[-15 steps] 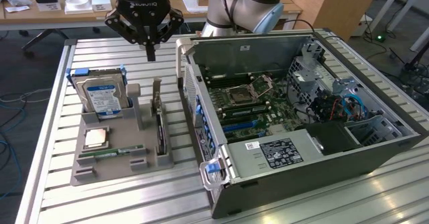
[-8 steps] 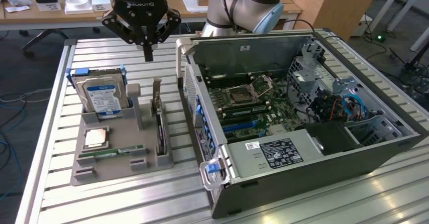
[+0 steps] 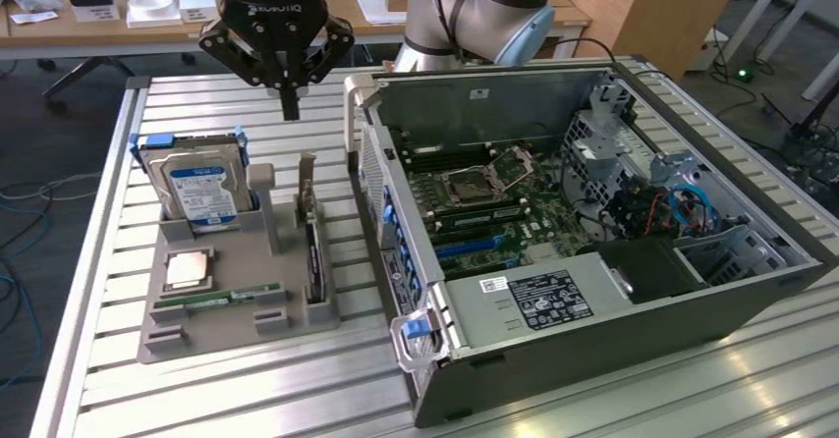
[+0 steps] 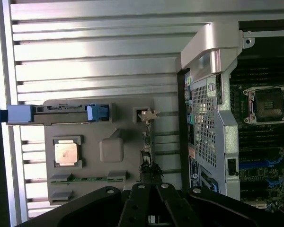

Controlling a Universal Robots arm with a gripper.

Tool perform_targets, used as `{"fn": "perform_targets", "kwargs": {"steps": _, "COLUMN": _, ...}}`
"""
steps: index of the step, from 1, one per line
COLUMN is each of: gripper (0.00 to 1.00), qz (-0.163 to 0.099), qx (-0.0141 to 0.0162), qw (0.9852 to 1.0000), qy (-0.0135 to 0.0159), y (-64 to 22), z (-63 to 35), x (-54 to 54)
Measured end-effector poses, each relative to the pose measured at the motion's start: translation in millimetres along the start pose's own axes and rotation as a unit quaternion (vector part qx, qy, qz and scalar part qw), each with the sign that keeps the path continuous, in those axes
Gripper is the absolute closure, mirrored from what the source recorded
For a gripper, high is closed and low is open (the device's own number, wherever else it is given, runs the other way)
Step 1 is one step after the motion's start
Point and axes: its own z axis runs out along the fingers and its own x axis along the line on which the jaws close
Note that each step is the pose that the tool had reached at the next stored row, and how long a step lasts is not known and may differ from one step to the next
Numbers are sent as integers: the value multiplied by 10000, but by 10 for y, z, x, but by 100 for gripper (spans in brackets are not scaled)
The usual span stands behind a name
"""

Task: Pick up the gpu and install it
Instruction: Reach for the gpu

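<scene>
Standing on edge in the grey plastic tray (image 3: pixel 210 332), the thin dark-green gpu card (image 3: pixel 314 256) is lying lengthwise alongside the open grey computer case (image 3: pixel 616 310), silver bracket farthest away. The black claw (image 3: pixel 290 112) is hovering above it, fingers pressed together, gripping nothing.

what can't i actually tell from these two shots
- gpu face: edge-on in its holder in the exterior view; in the wrist view the gripper covers one end
- hard drive label text: too small, exterior view
- gripper's top: cut off by the exterior view's upper edge
</scene>
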Motion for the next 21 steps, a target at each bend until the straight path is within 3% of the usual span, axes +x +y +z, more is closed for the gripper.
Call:
{"fn": "perform_targets", "kwargs": {"steps": 6, "gripper": 89, "qz": 0, "qx": 0, "qw": 10000, "qy": 0, "y": -67, "z": -3, "x": -6}}
{"fn": "perform_targets", "kwargs": {"steps": 21, "gripper": 89, "qz": 0, "qx": 0, "qw": 10000, "qy": 0, "y": -343, "z": -15, "x": -6}}
